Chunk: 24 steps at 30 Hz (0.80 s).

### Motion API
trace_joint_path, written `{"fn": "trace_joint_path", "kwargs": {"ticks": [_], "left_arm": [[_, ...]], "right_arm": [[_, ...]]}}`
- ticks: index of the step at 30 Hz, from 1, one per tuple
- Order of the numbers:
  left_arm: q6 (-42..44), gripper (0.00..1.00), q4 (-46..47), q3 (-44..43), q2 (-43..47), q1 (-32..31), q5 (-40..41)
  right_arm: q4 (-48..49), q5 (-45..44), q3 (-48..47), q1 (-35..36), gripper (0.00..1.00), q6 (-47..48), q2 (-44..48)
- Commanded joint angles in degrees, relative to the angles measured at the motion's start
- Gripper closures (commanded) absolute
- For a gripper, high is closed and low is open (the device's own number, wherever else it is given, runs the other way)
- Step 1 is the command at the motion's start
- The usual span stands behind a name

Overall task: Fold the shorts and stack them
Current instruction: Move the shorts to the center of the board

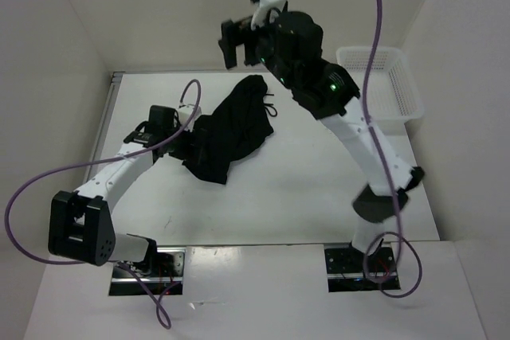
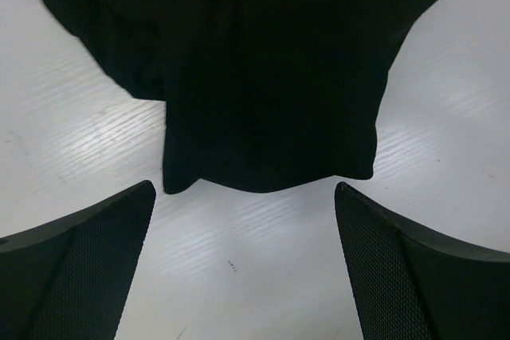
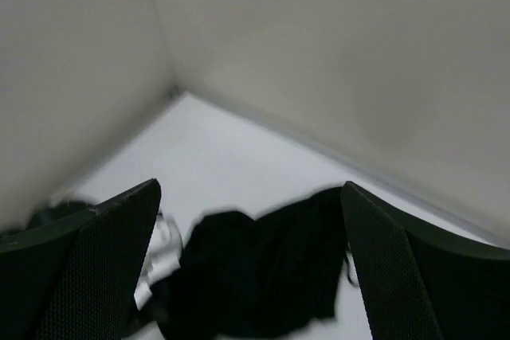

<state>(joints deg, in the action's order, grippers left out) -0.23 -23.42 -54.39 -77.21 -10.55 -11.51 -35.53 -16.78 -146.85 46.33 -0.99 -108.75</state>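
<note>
Black two-finger left gripper [image 1: 185,134], jaws spread wide and empty, low just beside left hem of crumpled black soft-fabric shorts [image 1: 231,129]; shorts in loose heap on white table [image 1: 303,189], thin drawstring [image 1: 269,106] showing at their far right edge; right gripper [image 1: 237,41] raised above and beyond shorts, jaws wide, holding nothing; white mesh plastic basket [image 1: 382,85] well right of shorts.

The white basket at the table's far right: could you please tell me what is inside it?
Nothing shows inside the basket; only its white mesh floor and walls are visible. Its left corner is covered by the right arm, so that part cannot be checked.
</note>
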Motion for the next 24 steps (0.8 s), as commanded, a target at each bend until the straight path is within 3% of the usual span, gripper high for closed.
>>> {"fn": "trace_joint_path", "kwargs": {"ticks": [1,2,3,6,9,13,15,19,24], "left_arm": [[0.23,0.00,5.13,1.04,-2.76,-1.49,-4.22],[0.23,0.00,5.83,1.04,-3.38,-2.28,-5.27],[0.23,0.03,6.62,1.65,-4.17,-2.98,-5.89],[0.23,0.12,6.63,1.66,-7.33,-4.13,-4.24],[0.23,0.16,7.34,1.13,-10.41,-4.13,-1.77],[0.23,0.17,7.95,0.60,-13.74,-4.83,-0.53],[0.23,0.19,8.48,0.08,-14.98,-5.36,-0.53],[0.23,0.32,8.48,-0.62,-18.50,-6.59,-2.71],[0.23,0.37,6.46,-2.39,-22.18,-7.20,-5.63]], "right_arm": [[2.74,-0.21,27.31,-0.36,0.02,11.07,17.44],[3.27,-0.19,42.02,-0.36,0.00,11.88,20.56],[3.27,-0.19,47.21,-0.36,0.00,11.89,23.64],[2.75,10.41,53.15,-8.59,0.00,4.97,20.70],[5.62,21.85,46.75,-16.25,0.00,-4.17,10.34],[5.12,26.61,31.32,-17.66,0.09,-8.22,-3.11],[5.65,28.63,27.25,-19.86,0.12,-15.59,-11.19],[7.32,26.72,18.54,-21.01,0.15,-21.85,-22.28],[6.79,20.23,6.87,-22.33,0.15,-24.32,-34.57]]}}
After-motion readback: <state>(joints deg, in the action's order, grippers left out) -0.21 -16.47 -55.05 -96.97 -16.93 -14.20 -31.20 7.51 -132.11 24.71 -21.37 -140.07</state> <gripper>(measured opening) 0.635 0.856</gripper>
